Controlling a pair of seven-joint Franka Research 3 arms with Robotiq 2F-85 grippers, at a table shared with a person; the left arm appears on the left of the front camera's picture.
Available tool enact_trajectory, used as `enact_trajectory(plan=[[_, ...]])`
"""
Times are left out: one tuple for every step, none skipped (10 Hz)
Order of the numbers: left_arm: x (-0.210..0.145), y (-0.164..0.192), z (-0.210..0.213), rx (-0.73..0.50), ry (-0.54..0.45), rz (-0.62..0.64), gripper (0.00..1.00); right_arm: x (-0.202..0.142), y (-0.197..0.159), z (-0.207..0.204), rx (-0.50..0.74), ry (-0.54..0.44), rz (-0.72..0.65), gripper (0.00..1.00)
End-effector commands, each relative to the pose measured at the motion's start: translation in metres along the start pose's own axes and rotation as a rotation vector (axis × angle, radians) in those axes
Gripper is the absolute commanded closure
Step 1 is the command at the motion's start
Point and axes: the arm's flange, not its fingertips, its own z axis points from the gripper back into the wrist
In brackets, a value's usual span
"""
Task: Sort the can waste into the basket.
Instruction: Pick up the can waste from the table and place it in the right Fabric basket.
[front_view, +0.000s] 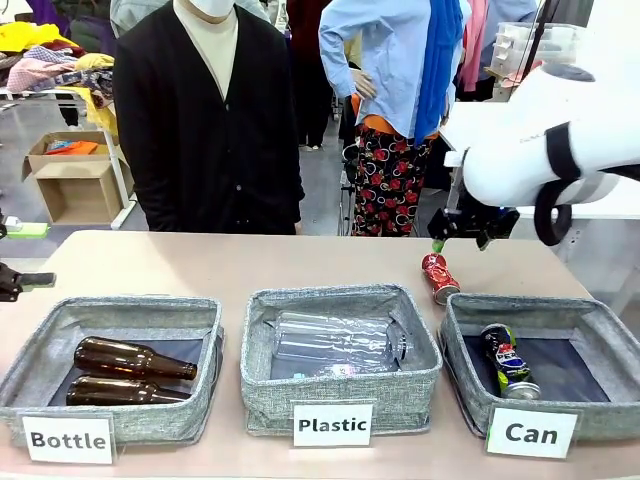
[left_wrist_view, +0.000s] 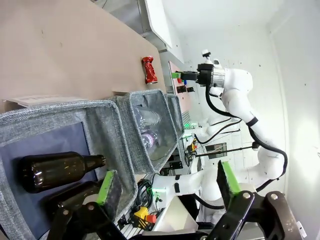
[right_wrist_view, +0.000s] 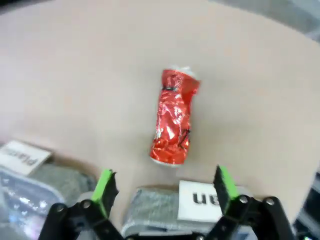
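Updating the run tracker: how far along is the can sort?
Done: the black-and-blue can lies in the Can basket. In hand: nothing gripped; the right hand is open above the red can, which lies on the table behind that basket. Left: grasp it and drop it in.

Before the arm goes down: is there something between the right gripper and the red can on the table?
Nothing visible. The right gripper is open above the crushed red can, which lies alone on bare table, beyond the Can basket.

red can (right_wrist_view: 173, 118): lying on table (right_wrist_view: 75, 75) | right end effector (right_wrist_view: 164, 189): open, above it
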Motion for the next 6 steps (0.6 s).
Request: enact_trajectory(plan=[[0.000,-0.004,0.001,-0.007,-0.013,0.006,0.00,0.038,-0.021,-0.017,-0.036,0.015,0.062,0.00],[0.000,-0.004,0.001,-0.007,-0.013,0.006,0.00,0.045,-0.020,-0.030,-0.045,0.027,0.070,0.00],[0.000,-0.004,0.001,-0.007,-0.013,0.006,0.00,0.053,-0.022,-0.045,-0.082,0.049,0.021,0.00],[0.000,-0.004,0.001,-0.007,-0.013,0.006,0.00,0.061,-0.025,-0.059,-0.080,0.095,-0.012,0.00],[0.000,-0.004,0.001,-0.007,-0.013,0.006,0.00,0.066,-0.027,-0.072,-0.059,0.123,-0.023,0.00],[0.000,-0.004,0.001,-0.007,-0.013,0.006,0.00,0.070,-0.028,-0.083,-0.036,0.149,-0.038,0.00]])
